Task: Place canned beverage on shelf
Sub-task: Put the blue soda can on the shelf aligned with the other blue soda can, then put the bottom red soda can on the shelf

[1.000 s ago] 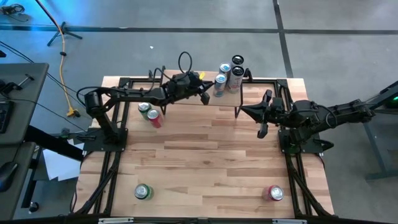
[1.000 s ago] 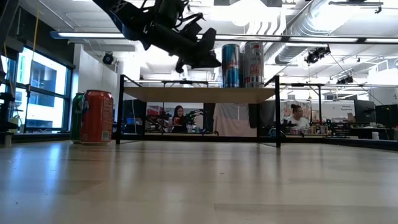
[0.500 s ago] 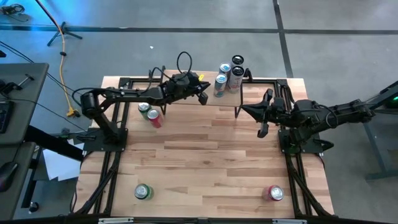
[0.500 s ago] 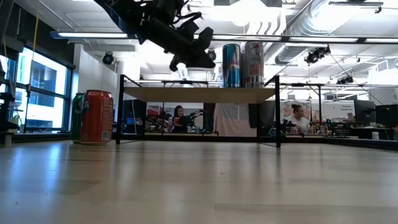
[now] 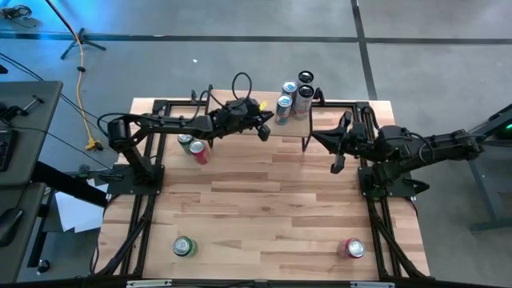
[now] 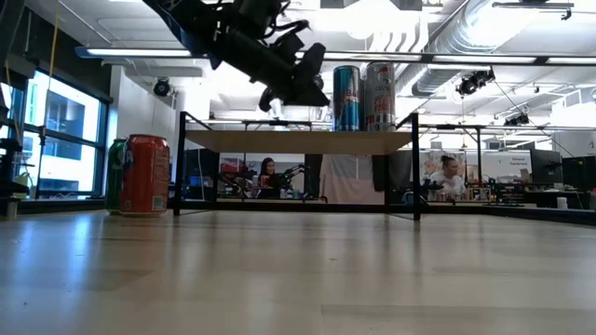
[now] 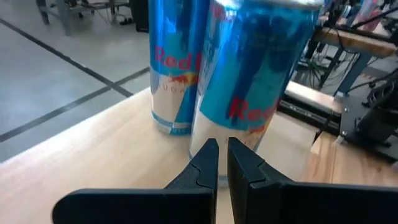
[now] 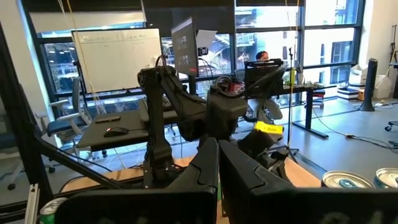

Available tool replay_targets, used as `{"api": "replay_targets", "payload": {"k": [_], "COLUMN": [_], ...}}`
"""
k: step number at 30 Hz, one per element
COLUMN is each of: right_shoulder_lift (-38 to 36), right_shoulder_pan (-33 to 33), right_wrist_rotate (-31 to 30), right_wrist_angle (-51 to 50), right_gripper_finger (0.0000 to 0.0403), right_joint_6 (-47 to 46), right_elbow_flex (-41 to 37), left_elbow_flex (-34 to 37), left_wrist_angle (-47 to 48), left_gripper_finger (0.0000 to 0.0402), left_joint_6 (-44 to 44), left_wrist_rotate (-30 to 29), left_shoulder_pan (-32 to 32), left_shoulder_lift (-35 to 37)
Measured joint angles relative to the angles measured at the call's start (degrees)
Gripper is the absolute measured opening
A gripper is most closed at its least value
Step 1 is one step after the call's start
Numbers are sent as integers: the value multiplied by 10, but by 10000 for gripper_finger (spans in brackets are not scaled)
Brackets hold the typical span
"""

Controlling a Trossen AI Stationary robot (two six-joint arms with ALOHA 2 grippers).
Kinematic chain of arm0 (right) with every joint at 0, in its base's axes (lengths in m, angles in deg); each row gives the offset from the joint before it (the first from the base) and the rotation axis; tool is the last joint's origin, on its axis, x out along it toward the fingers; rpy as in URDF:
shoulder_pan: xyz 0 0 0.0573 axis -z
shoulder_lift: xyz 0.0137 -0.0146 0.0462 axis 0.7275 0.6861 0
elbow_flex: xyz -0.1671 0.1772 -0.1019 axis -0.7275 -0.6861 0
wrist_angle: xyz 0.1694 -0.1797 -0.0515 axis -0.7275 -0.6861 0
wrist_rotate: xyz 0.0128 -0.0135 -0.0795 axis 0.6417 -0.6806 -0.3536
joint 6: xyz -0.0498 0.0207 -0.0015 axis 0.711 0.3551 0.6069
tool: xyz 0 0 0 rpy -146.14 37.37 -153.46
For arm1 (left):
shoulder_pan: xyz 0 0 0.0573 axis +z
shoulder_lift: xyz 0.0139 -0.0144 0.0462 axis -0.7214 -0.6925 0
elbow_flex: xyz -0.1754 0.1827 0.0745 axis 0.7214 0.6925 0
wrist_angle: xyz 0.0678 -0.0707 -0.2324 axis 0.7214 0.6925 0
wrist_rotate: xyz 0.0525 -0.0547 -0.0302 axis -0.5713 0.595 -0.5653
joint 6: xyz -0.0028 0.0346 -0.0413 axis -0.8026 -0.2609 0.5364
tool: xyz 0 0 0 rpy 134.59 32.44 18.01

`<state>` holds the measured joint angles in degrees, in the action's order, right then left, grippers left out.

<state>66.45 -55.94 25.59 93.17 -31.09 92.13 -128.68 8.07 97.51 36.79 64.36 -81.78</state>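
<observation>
On the far left of the table (image 5: pixel 264 208), a green can (image 5: pixel 185 139) and a red can (image 5: pixel 198 152) stand touching each other, just beside my left arm. Nearer the front edge, another green can (image 5: pixel 183 246) stands alone.

My left gripper (image 5: pixel 265 128) hangs over the shelf (image 6: pixel 298 140) with its fingers (image 7: pixel 208 163) pressed together on nothing — their tips sit just short of a blue-and-silver can (image 7: pixel 258 74), with a second like it (image 7: pixel 176 68) right behind, both upright on the light-wood board. From table height the shelf shows on thin black legs, carrying the blue can (image 6: pixel 345 98) and a silvery can (image 6: pixel 379 96) side by side at its right end. From above, several cans cluster at that end (image 5: pixel 293 98).

My right gripper (image 5: pixel 314 135) waits off the shelf's right end, pointing toward it — fingers (image 8: pixel 208 171) closed, empty. At the front right a pink can (image 5: pixel 353 248) stands alone.
</observation>
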Motion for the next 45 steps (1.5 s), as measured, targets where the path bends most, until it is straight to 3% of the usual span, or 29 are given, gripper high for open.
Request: {"api": "replay_targets", "payload": {"k": [13, 26, 36, 40, 45], "right_shoulder_lift": [0, 0, 0, 0, 0], "right_shoulder_pan": [0, 0, 0, 0, 0], "right_wrist_rotate": [0, 0, 22, 50, 67], "right_wrist_angle": [0, 0, 0, 1, 2], "right_gripper_finger": [0, 0, 0, 0, 0], "right_joint_6": [3, -1, 1, 2, 13], "right_elbow_flex": [0, 0, 0, 0, 0], "left_elbow_flex": [-3, -94, -93, -45, 66], "left_wrist_angle": [-58, 46, 160, 93, -7], "left_gripper_finger": [0, 0, 0, 0, 0], "left_joint_6": [21, -40, -96, -69, -55], "left_wrist_rotate": [33, 35, 45, 84, 89], "left_shoulder_pan": [10, 17, 22, 19, -34], "left_shoulder_lift": [-22, -50, 106, 205, 329]}}
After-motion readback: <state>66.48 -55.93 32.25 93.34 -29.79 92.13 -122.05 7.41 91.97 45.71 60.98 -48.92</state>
